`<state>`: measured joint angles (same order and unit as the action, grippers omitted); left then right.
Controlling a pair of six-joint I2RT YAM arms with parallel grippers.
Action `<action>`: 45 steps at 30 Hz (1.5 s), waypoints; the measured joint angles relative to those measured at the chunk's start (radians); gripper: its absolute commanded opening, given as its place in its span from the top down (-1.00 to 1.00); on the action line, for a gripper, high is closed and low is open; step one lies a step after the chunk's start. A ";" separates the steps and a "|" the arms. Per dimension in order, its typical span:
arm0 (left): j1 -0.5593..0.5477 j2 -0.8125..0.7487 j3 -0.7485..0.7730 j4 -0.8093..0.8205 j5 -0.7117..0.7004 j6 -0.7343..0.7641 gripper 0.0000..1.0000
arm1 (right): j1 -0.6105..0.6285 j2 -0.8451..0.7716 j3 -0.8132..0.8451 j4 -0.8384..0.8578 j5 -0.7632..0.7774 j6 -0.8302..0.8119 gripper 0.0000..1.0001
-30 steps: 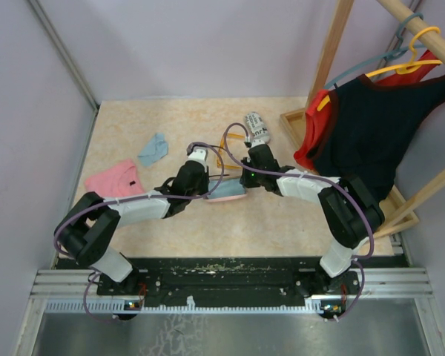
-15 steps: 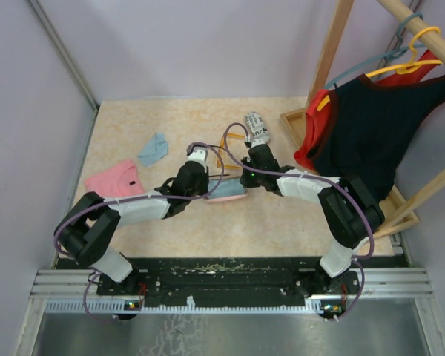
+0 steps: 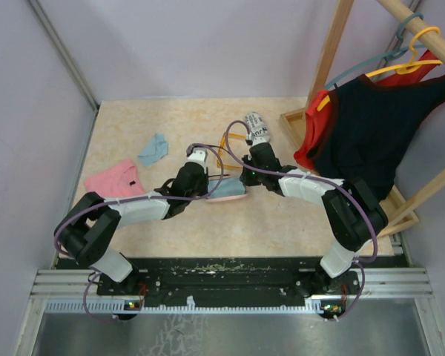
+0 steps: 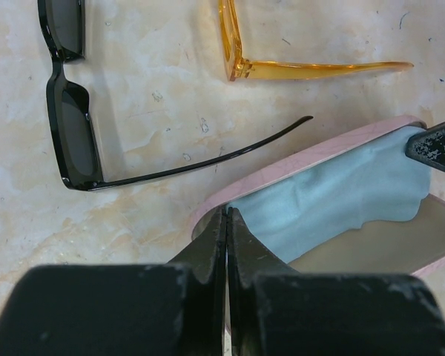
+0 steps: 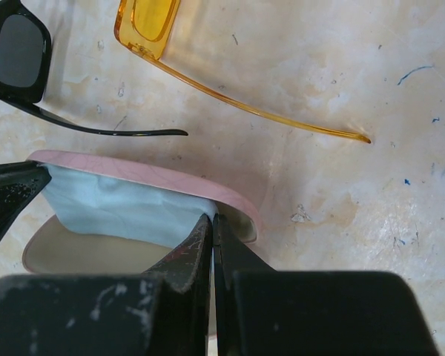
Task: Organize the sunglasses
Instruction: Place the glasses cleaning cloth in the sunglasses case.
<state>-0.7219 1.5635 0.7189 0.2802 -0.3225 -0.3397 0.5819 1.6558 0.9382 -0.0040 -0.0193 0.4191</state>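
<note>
Both arms reach inward, low over the surface (image 3: 245, 230). Left jaws are closed at one end of the case (image 5: 133, 167), right jaws closed at the other. Right arm (image 3: 304, 185) has shifted slightly; left arm (image 3: 137, 208) unchanged.

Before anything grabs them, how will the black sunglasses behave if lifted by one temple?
Probably light: the black sunglasses have a slim frame. Their open temple looks thin and bowed, so it'd likely flex. Glossy plastic may slide on the smooth table.

Bright, soft, even light fills all three views. Shadows on the table (image 3: 282, 222) are pale and short, lying close under things. In the wrist views the marbled top is sharp, while the bodies of the left gripper (image 4: 227, 222) and right gripper (image 5: 212, 226) blur near the lens.
</note>
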 measured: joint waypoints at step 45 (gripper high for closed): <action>0.020 0.039 0.000 0.042 -0.016 -0.001 0.81 | -0.005 0.036 0.000 0.007 0.024 0.000 0.77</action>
<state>-0.7021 1.6024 0.7189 0.3225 -0.3382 -0.3405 0.5774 1.6920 0.9386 0.0032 0.0048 0.4194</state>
